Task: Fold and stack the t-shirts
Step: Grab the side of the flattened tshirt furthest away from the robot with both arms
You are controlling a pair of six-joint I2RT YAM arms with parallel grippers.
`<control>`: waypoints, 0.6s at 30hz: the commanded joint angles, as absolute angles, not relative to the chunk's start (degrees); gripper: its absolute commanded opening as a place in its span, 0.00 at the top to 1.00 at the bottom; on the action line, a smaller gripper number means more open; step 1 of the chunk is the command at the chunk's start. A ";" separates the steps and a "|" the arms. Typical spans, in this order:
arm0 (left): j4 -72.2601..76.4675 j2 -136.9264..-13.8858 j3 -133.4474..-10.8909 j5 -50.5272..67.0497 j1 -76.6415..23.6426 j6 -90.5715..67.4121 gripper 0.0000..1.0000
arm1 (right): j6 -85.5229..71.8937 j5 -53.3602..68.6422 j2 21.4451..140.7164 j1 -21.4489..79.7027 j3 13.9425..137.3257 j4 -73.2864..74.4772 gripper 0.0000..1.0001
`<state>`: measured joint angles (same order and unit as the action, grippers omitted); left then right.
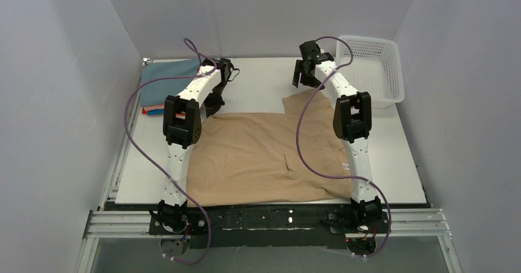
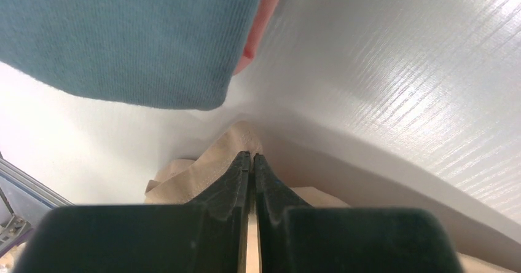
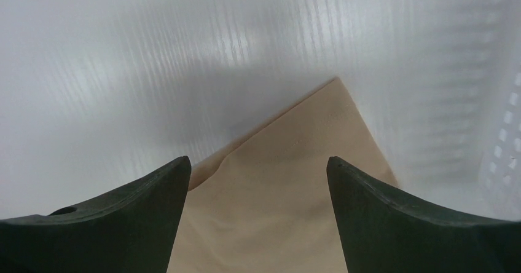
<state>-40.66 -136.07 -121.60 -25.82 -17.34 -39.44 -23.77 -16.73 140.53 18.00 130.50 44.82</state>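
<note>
A tan-beige t-shirt (image 1: pixel 258 156) lies spread across the middle of the table. My left gripper (image 1: pixel 214 106) is at its far left corner. In the left wrist view that gripper (image 2: pixel 252 157) is shut on a pinch of the tan cloth (image 2: pixel 203 171). My right gripper (image 1: pixel 299 79) hovers over the shirt's far right corner, and in the right wrist view it (image 3: pixel 258 162) stands open with the tan corner (image 3: pixel 289 193) below and between the fingers. A folded stack sits at the far left, with a grey-blue shirt (image 1: pixel 169 76) on top and orange-red and blue edges (image 1: pixel 153 109) beneath.
A white lattice basket (image 1: pixel 393 70) stands at the far right corner, and its wall shows at the right edge of the right wrist view (image 3: pixel 507 138). The grey-blue shirt (image 2: pixel 123 39) and a salmon edge (image 2: pixel 258 27) hang close above the left fingers. White walls enclose the table.
</note>
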 commanded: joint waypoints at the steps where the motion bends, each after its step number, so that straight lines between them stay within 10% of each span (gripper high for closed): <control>1: -48.54 -130.59 -119.81 -25.88 -17.45 -40.62 1.00 | -25.01 -13.66 142.86 17.80 133.70 48.49 0.12; 11: -47.65 -128.93 -116.72 -24.41 -17.40 -41.57 1.00 | -26.52 -12.56 146.80 17.84 132.92 54.58 0.22; 18: -46.87 -127.44 -115.37 -23.95 -17.45 -41.05 1.00 | -25.89 -13.20 144.91 17.84 129.85 52.65 0.76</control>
<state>-40.45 -132.03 -117.30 -23.88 -17.37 -40.93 -25.69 -13.26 144.64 17.96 131.81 50.54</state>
